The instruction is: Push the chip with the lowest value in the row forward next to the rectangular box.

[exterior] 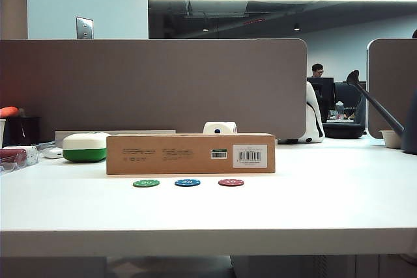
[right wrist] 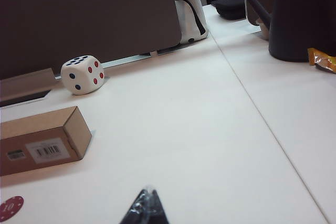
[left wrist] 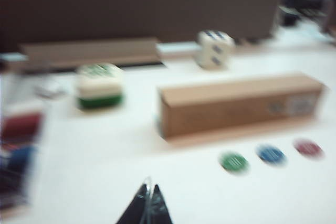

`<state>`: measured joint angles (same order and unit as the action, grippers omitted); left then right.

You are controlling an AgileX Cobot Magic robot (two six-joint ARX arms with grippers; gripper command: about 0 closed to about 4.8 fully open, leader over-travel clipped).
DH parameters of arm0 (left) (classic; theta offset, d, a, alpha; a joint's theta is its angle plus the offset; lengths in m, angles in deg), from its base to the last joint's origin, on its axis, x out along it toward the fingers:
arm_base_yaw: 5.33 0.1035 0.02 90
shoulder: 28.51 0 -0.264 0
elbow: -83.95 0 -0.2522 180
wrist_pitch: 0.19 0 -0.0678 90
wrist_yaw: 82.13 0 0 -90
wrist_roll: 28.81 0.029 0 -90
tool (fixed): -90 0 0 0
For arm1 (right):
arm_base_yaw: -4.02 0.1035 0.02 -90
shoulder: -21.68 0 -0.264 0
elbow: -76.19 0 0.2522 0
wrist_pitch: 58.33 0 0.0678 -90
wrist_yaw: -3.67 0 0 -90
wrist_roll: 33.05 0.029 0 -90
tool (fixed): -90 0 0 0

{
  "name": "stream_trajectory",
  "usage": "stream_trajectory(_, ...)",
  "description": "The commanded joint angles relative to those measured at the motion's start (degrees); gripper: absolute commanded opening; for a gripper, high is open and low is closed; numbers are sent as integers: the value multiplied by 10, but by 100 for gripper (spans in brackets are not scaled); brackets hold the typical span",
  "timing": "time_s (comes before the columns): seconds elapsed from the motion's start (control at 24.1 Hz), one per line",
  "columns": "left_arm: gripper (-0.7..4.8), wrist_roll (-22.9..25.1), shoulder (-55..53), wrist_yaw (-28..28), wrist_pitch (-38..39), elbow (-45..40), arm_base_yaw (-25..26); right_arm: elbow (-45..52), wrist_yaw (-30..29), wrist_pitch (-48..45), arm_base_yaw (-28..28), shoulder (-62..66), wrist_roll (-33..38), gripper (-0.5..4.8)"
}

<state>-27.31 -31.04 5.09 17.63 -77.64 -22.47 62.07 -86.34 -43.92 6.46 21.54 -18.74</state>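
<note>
since the red chip just before the rectangular box is thin, light and slippery, nudge its near edge; left hand and right hand look pinched together, holding nothing, above the counter.

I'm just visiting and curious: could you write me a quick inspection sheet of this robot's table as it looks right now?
Surface: white table, bare at the front.
Job's things: red chip at the right end of a three-chip row, apart from the brown box.
Clutter: green chip, blue chip, white-and-green case, die.
Grippers: left gripper and right gripper above the table's front, fingertips together, holding nothing.
Cables: nothing seen.
Surroundings: grey partition.
</note>
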Motion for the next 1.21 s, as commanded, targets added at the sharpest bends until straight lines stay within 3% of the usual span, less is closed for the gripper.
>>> stream_trajectory(0.04,-5,0,-34,0,14,3,-58,3,-2,-18,1,0,57,-6)
stream_trajectory(0.08,-5,0,-60,0,15,9,-90,3,-3,-19,1,0,97,-6)
stream_trajectory(0.25,-5,0,-131,1,13,39,-131,3,-57,-9,3,0,161,-6)
stream_trajectory(0.37,-5,0,-211,2,9,77,-133,3,-92,4,3,0,162,-6)
stream_trajectory(0.54,-5,0,-333,2,-48,127,-133,3,-91,13,3,1,162,-6)
stream_trajectory(0.71,-5,0,-417,2,-50,158,-133,1,-92,9,3,1,189,-6)
stream_trajectory(0.91,-5,0,-435,0,-50,160,-162,1,-126,8,3,1,196,-6)
stream_trajectory(1.08,-5,0,-436,2,-50,160,-233,-1,-123,17,3,2,202,-6)
stream_trajectory(1.21,-5,0,-436,6,-50,160,-241,-19,-113,18,3,3,203,-6)
